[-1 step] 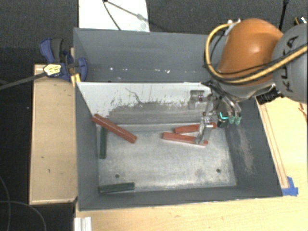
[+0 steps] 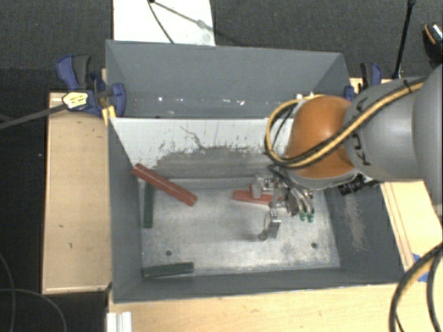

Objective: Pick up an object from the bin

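The jaws hang low in the grey bin [image 2: 208,237], just beside a small red block [image 2: 243,197] (their opening I cannot tell).

Grey arm [image 2: 398,140] from the right; orange cover [image 2: 318,133] and cables [image 2: 271,140] at the wrist; end effector [image 2: 275,216] low, downward-pointing

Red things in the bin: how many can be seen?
2. A long red stick lies slanted in the far-left part. A shorter red piece lies near the middle, its right end behind the gripper, which may hide others.
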Available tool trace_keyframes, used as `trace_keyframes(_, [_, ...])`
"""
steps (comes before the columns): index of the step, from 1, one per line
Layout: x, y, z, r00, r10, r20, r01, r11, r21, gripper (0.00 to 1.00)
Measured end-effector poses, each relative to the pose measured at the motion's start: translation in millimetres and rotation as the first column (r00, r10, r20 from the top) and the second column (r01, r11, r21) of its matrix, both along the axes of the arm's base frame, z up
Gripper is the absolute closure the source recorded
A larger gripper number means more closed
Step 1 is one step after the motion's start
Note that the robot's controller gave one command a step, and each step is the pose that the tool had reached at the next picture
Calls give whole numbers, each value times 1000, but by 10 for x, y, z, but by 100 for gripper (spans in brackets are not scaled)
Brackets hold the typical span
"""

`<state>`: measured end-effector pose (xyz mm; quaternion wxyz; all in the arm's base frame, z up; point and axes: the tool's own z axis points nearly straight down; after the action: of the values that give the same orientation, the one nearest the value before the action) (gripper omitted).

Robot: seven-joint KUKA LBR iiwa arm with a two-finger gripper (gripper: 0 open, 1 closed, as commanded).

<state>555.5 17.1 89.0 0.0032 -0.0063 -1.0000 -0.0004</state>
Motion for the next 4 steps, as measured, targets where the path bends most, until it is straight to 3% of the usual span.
trace_keyframes(1, [260,-471,-164,996,92,12,-92,996,-3,0])
trace_keyframes(2, [372,-302,-181,1000,-22,16,22,1000,0,0])
trace_keyframes(3, [356,407,-181,998,-56,17,56,998,5,0])
trace_keyframes(4, [359,356,-181,998,-62,17,62,998,1,100])
